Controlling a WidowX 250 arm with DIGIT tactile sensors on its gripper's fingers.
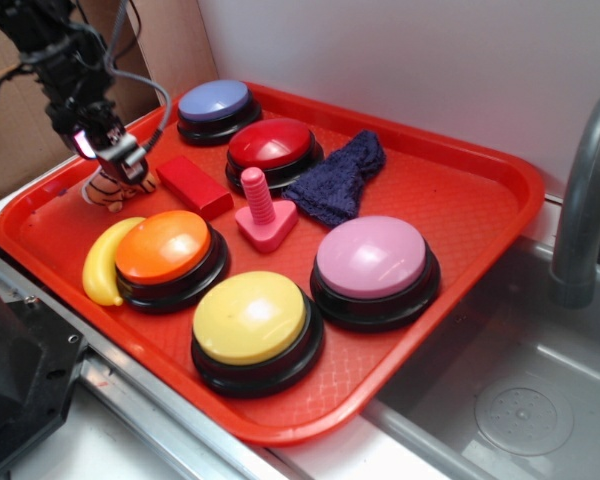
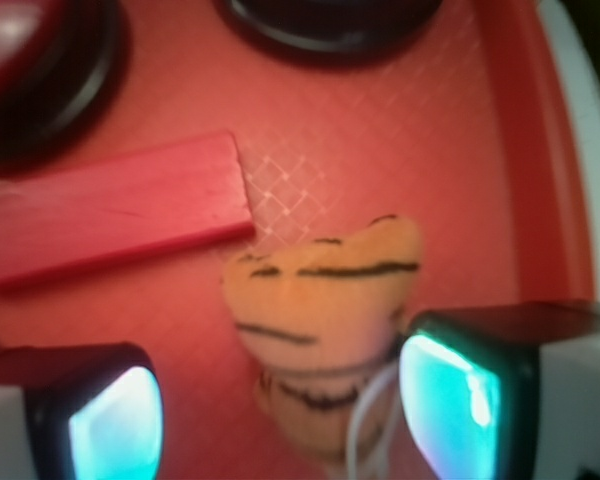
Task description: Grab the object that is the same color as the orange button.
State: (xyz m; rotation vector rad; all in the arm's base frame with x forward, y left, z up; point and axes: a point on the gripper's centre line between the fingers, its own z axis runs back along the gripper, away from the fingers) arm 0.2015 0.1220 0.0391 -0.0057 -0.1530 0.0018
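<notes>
I see the tiger point(image 2: 325, 320) lying on the tray point(image 1: 460, 200) near its back-left corner, long axis running between my gripper's point(image 2: 280, 405) wide-apart fingers, neither pad touching it yet, beside the red block point(image 2: 110, 210).

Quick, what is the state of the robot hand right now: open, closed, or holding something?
Hand: open, its fingers on either side of the orange plush tiger on the red tray, not yet closed on it.
</notes>
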